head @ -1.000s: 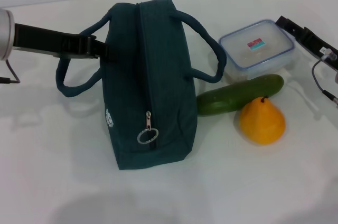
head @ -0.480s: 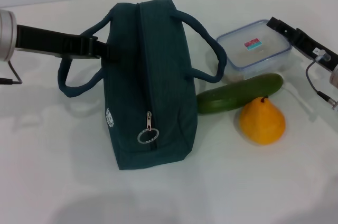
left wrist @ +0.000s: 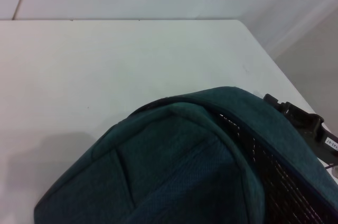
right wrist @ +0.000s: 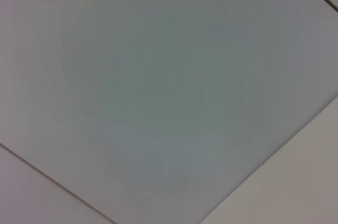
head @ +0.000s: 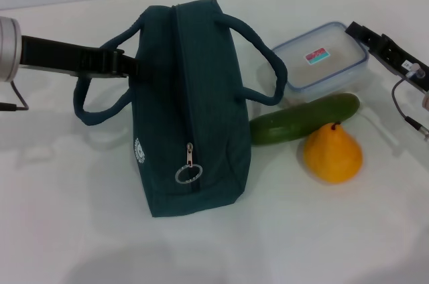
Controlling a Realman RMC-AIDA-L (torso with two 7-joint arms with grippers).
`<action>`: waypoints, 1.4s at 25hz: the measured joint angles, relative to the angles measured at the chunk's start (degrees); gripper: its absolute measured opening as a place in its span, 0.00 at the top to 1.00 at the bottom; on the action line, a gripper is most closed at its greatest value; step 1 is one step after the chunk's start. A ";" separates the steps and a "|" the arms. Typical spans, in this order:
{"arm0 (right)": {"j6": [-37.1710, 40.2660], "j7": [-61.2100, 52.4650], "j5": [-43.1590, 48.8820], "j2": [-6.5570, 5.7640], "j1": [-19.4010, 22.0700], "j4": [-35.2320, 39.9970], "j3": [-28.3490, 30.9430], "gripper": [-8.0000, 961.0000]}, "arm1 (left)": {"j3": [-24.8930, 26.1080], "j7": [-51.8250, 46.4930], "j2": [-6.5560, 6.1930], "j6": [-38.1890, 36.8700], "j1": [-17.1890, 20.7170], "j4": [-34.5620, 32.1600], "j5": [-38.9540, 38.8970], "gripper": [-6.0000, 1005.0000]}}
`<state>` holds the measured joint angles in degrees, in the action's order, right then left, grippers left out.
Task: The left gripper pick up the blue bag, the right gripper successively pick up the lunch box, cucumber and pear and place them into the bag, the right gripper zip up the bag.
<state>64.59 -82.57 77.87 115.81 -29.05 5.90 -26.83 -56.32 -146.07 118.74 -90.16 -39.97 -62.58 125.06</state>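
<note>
The blue bag (head: 191, 110) stands mid-table with its zipper open and the ring pull (head: 187, 174) hanging at the near end. My left gripper (head: 124, 63) reaches in from the left and is shut on the left rim of the bag's opening. The lower part of the left wrist view is filled by the bag's fabric (left wrist: 174, 176). Right of the bag lie the lunch box (head: 320, 61), the cucumber (head: 305, 120) and the pear (head: 332, 153). My right gripper (head: 365, 35) sits at the lunch box's far right corner, touching or nearly touching it.
The white table (head: 80, 230) extends in front of and left of the bag. A cable (head: 402, 106) hangs off the right arm near the right edge. The right wrist view shows only a pale panelled surface (right wrist: 158, 86).
The right gripper came in from the right edge to the lunch box's far corner, and the box shifted slightly left. The left arm stayed still; the bag barely moved.
</note>
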 joint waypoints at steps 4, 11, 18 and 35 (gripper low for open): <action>1.06 -0.29 -0.02 0.06 0.46 -0.01 -0.01 0.60 | -0.01 0.00 -0.01 -0.01 -0.04 0.00 0.00 0.95; 1.21 0.11 0.34 -0.06 0.28 0.07 -0.63 0.74 | -0.02 0.00 -0.23 -0.01 -0.31 0.00 0.01 0.95; 5.06 -0.44 0.13 -0.31 0.71 0.39 -0.44 0.86 | -0.02 -0.36 -0.27 -0.03 -0.55 0.00 -0.44 0.95; 12.98 -2.43 -0.08 -0.51 1.53 0.85 -0.01 0.89 | -0.02 -1.56 -1.06 -0.52 -0.64 1.46 -5.65 0.95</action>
<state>77.57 -85.00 77.79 115.30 -27.52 6.75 -26.83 -56.34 -147.63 117.68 -90.69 -40.61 -61.11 119.41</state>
